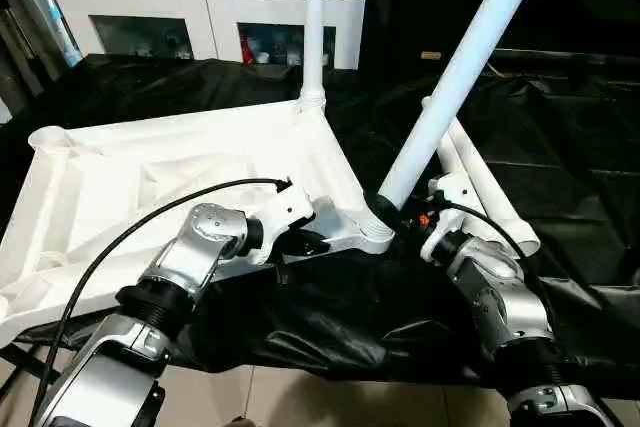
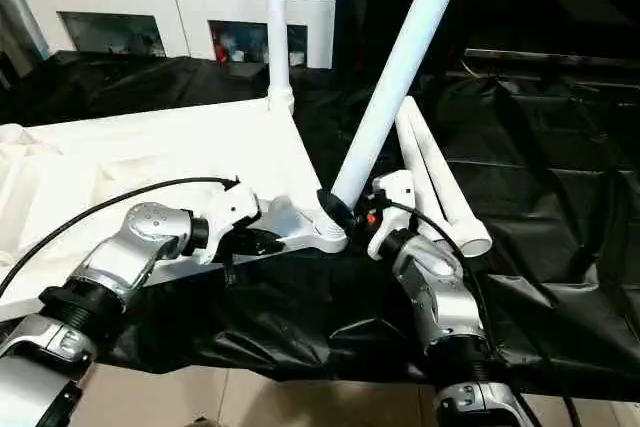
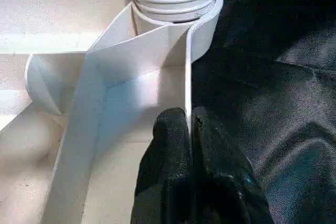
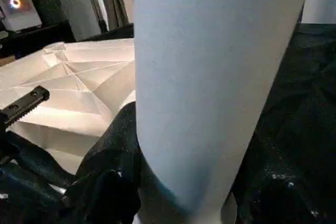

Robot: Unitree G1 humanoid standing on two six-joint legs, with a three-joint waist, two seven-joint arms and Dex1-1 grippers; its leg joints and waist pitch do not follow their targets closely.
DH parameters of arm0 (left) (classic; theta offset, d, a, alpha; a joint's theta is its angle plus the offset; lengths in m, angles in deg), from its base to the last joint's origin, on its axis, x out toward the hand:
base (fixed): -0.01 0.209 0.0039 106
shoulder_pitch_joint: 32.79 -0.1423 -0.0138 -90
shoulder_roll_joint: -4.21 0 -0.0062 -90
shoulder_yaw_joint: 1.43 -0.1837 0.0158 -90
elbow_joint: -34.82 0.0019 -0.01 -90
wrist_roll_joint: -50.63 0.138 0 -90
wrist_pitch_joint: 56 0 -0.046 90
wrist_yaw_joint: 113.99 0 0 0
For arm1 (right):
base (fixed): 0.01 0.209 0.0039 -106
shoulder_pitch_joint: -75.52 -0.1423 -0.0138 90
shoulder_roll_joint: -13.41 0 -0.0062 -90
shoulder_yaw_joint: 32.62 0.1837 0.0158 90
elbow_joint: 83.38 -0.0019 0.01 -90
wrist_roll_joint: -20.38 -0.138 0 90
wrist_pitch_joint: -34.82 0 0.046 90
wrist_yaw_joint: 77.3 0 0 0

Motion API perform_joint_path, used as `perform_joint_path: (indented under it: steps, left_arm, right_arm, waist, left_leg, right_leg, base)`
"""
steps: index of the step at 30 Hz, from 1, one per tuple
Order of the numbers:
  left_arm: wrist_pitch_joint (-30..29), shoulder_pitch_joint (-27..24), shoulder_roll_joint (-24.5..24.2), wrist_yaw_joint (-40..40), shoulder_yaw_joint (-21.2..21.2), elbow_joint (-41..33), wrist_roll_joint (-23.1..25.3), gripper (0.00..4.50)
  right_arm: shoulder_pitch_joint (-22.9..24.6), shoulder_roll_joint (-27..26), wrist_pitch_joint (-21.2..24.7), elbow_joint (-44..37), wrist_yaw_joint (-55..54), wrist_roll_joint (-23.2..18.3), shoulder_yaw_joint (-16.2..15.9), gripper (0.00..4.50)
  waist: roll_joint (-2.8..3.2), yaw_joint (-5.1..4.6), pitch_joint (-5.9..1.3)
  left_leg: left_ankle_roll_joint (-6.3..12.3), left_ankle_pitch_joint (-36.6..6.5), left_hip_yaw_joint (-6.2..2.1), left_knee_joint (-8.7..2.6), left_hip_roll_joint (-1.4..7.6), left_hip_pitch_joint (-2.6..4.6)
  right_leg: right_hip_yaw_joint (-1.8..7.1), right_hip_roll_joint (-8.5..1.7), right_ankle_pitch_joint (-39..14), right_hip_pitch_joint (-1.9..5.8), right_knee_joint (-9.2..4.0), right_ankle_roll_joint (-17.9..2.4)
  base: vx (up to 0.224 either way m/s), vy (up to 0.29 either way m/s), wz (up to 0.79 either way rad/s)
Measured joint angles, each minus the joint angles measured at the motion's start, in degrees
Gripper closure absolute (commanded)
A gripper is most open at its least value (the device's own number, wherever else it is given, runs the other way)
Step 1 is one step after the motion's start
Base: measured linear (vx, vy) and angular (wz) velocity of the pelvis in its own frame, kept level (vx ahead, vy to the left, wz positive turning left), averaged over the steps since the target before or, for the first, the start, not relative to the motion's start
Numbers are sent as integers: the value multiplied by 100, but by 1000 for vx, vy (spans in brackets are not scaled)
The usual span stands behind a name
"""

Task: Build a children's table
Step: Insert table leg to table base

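White plastic, all of it: the tabletop [image 1: 150, 172] lies upside down on a black sheet [image 1: 560, 147], its ribbed underside facing up, with diagonal ribs running between raised rim walls and a round socket at each corner. One leg [image 1: 314, 17] stands upright in the far right corner socket, a smooth tapered tube with a ringed collar at its base. A second leg [image 1: 460, 72] leans steeply to the right from the near right corner socket [image 1: 372, 237], its ridged foot sitting at the socket's mouth. Two spare legs [image 1: 490, 187] lie side by side on the sheet just right of that corner, pointing far to near.

The left gripper [image 3: 189, 145] is clenched on the thin rim wall of the tabletop beside the near right socket, one black finger on each face of the wall. The right gripper [image 1: 385, 209] grasps the leaning leg low down, its fingers [image 4: 113, 150] wrapped against the tube just above the socket.

The sheet is glossy and crumpled, draping over the near edge of the work surface towards the pale tiled floor [image 1: 320, 397]. To the right of the spare legs it lies open and bare. At the far side stands a white cabinet [image 1: 210, 7] with glass doors, small items on its top, close behind the tabletop's far edge.
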Motion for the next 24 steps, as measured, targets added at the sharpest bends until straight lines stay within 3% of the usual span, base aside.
perform_joint_path:
  steps: [4, 13, 24]
  left_arm:
    - [35, 0, -27, 9, 2, 21, 22, 450]
    - [234, 0, -140, -241, -16, 42, 83, 450]
    - [410, 0, -197, -421, -20, 74, 89, 450]
  right_arm:
    - [-244, 80, -3, 184, 93, 200, -167, 259]
    - [-631, 370, 57, 471, 808, 429, -528, 260]
    - [-699, 393, -156, 802, 1358, 275, -392, 260]
  waist:
    - [-8, -51, -3]
    - [-80, -52, -32]
    - [-95, -31, -41]
  left_leg:
    - [1, 0, 0, 0, 0, 3]
    - [0, 0, -7, -15, 8, 3]
    - [-2, 0, -4, -48, 9, 7]
  right_leg:
    - [-1, 0, 0, 0, -5, 0]
    - [-22, 0, -1, -2, -7, 1]
    - [-28, 2, -1, -4, -6, 2]
  base:
    - [0, 0, 0]
    - [0, 0, 0]
    - [0, 0, 0]
